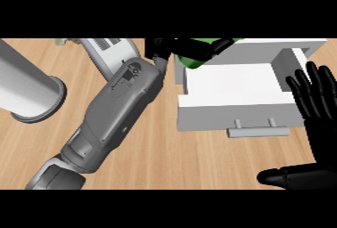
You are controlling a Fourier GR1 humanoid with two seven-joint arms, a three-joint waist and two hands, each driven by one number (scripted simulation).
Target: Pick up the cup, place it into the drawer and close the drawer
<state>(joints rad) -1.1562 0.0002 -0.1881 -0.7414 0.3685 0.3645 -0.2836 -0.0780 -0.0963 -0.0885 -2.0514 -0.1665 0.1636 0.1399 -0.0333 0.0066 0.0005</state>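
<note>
My left hand (172, 46) is curled round the green cup (197, 55), holding it above the back edge of the open white drawer (230, 87). My right hand (316, 129) rests open at the right, fingers straight, beside the drawer.

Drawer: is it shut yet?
No, the drawer stands pulled out with its white inside showing, and the left hand holds the green cup above its back edge.
</note>
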